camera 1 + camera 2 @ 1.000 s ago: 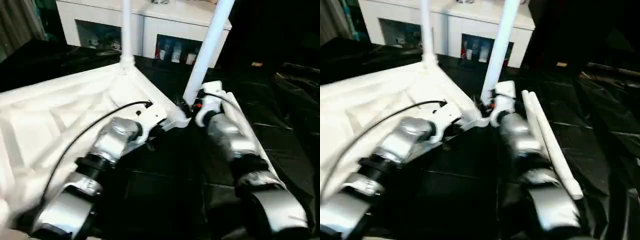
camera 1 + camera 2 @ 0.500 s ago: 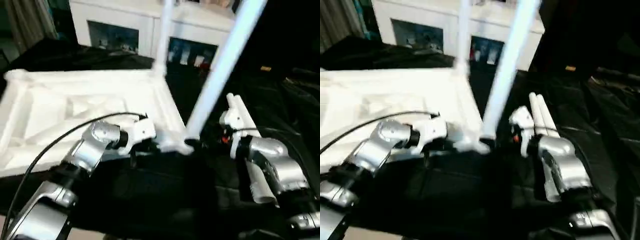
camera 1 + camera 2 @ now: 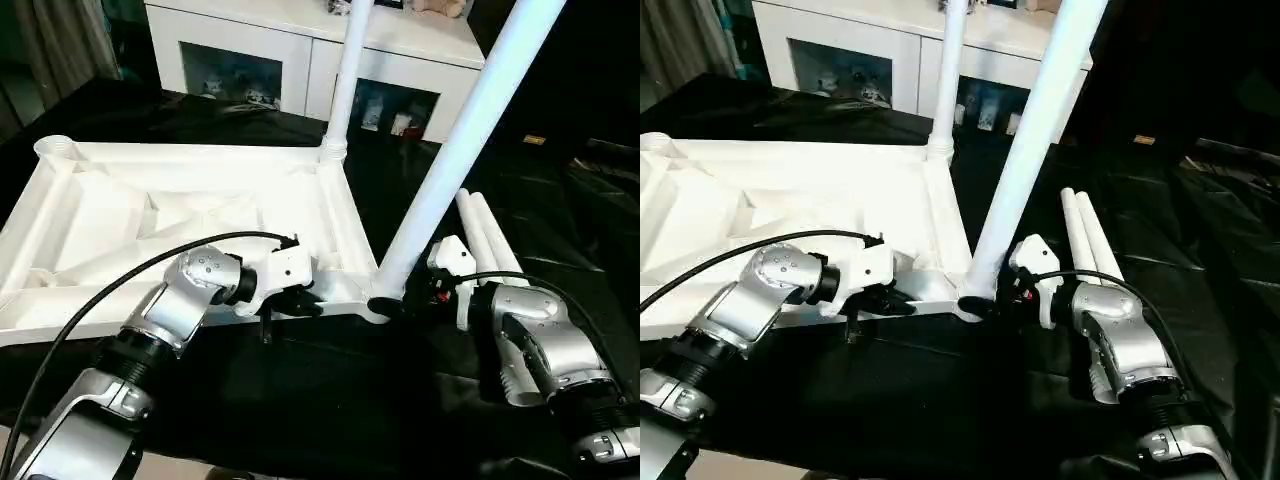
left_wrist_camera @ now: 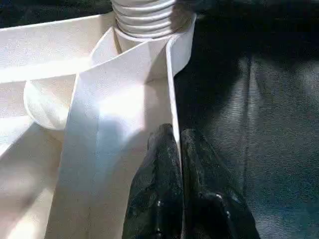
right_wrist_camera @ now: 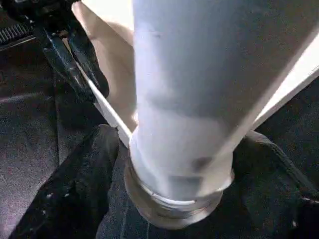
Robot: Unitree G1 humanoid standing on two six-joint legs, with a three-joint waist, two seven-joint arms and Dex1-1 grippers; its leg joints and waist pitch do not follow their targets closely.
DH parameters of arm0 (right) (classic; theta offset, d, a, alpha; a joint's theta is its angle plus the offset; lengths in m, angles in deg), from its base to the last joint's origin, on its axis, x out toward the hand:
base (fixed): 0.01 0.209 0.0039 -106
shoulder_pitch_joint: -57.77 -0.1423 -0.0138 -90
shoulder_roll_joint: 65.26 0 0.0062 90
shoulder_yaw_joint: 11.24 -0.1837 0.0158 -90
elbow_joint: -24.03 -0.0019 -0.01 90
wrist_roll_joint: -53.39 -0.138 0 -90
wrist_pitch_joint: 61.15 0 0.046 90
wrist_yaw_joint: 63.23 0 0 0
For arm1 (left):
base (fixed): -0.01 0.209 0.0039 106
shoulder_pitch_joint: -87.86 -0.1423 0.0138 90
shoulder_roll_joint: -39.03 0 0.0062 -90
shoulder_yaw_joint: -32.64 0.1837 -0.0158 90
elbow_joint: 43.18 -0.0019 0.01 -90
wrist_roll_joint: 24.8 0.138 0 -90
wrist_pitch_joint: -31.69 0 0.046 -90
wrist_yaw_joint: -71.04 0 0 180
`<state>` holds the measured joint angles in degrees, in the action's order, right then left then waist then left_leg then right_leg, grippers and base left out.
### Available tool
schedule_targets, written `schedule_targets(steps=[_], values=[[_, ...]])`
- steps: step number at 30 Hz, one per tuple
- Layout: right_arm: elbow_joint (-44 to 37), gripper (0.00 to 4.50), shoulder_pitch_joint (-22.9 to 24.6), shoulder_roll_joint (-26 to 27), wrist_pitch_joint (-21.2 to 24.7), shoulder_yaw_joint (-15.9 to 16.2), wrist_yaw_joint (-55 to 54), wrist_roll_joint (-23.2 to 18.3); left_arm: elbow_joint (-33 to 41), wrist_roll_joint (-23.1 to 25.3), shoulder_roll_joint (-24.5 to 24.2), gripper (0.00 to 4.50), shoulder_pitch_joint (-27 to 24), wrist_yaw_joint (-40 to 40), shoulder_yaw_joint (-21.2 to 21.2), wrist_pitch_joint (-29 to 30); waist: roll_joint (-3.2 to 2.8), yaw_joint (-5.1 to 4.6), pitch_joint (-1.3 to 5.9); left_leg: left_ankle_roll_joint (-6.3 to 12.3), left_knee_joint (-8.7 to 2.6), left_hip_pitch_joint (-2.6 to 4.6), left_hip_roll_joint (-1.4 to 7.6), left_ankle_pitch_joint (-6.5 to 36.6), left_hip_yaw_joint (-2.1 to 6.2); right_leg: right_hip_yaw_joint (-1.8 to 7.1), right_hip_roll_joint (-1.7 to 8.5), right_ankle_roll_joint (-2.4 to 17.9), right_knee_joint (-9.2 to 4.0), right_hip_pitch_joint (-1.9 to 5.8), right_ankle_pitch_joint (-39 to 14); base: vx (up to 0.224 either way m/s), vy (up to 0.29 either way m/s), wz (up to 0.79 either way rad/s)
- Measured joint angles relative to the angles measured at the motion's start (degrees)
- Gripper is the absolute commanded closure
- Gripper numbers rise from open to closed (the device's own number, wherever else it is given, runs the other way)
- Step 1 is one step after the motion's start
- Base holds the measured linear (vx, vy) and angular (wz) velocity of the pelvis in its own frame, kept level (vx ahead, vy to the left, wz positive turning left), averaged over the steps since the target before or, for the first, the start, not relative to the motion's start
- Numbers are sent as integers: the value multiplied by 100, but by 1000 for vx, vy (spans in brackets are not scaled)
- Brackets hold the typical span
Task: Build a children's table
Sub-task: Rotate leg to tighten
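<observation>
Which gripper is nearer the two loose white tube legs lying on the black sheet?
Right. The right gripper sits at the near standing leg's base, just beside the loose white tube legs. The left gripper pinches the white tabletop's rim, farther away across that corner.

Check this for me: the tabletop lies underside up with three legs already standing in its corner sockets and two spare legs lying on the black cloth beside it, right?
Not quite: two legs stand in the tabletop, the near leg and the far leg, as the left eye view shows. The spare legs do lie on the black cloth.

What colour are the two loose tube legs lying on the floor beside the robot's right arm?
White; the two loose legs show best in the right eye view, against the black floor covering.
</observation>
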<state>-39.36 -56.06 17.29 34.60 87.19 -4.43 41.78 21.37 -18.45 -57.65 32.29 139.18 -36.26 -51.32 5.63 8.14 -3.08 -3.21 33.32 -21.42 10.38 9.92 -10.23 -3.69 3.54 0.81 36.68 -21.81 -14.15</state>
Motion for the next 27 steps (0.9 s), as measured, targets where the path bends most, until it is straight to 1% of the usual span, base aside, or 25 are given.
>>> schedule_targets(steps=[2, 3, 7, 17, 18, 19, 21, 23, 25, 27], values=[[89, 126, -37, 37, -32, 1, 5, 11, 4, 0, 1, 450, -5, 11, 0, 0, 0, -3, 0, 0, 11, 0, 3, 0, 0, 0, 0, 0, 8, 0, 0, 0, 0, 0], [120, 149, -41, 49, -62, 10, 6, 16, 5, 0, 1, 450, -7, 20, 0, 0, 0, -3, 0, 0, 17, 0, 4, 0, 0, 0, 0, 0, 14, -1, 0, 0, 0, 0], [250, 174, -81, 90, -169, 15, 14, 25, 5, 0, -13, 450, -12, 22, -2, 1, 0, -5, 0, -1, 29, 0, 5, 0, 0, 3, 0, 0, 27, -1, 0, 0, 0, 0], [340, 179, -107, 127, -249, 12, 15, 26, 4, 0, -26, 450, -16, 20, -8, 1, 1, -5, 0, 0, 35, 0, 6, 0, 0, 2, -1, 0, 33, -1, 0, 0, 0, 0], [351, 180, -108, 143, -250, 0, 10, 25, 4, 0, -26, 450, -17, 18, -10, 2, 1, -6, 0, 0, 35, 0, 6, 0, 0, 2, -1, 0, 34, -1, 0, 0, 0, 0], [412, 181, -107, 245, -245, -81, -68, 14, 0, 4, -25, 450, -19, -30, -23, 29, 2, -14, 1, 0, 37, 2, 8, 0, 0, 2, -1, 0, 36, -1, 0, 0, 0, 0], [543, 181, -108, 443, -252, -222, -362, -12, -70, 53, 37, 450, -3, -231, -65, 72, 0, -34, 2, -1, 42, 8, 8, 0, 0, 4, -1, 1, 39, 4, 1, 0, 0, 0], [629, 181, -123, 520, -264, -281, -611, -12, -111, 126, 125, 450, 17, -395, -74, 98, 0, -43, 2, -3, 46, 11, 8, 1, 0, 5, -1, 7, 39, 9, 5, 0, 0, 0], [905, 181, -226, 747, -285, -411, -1214, 19, -371, 214, 376, 450, 159, -746, -111, 297, -7, -57, 7, -22, 49, 32, 7, 12, 0, 7, 0, 9, 36, 31, 12, 0, 0, 0], [1277, 182, -429, 1165, -286, -655, -2213, 69, -726, 285, 753, 450, 368, -1281, -176, 655, -21, -116, 13, -28, 52, 50, 5, 11, 0, 7, 5, 11, 35, 48, 20, 0, 0, 0]])
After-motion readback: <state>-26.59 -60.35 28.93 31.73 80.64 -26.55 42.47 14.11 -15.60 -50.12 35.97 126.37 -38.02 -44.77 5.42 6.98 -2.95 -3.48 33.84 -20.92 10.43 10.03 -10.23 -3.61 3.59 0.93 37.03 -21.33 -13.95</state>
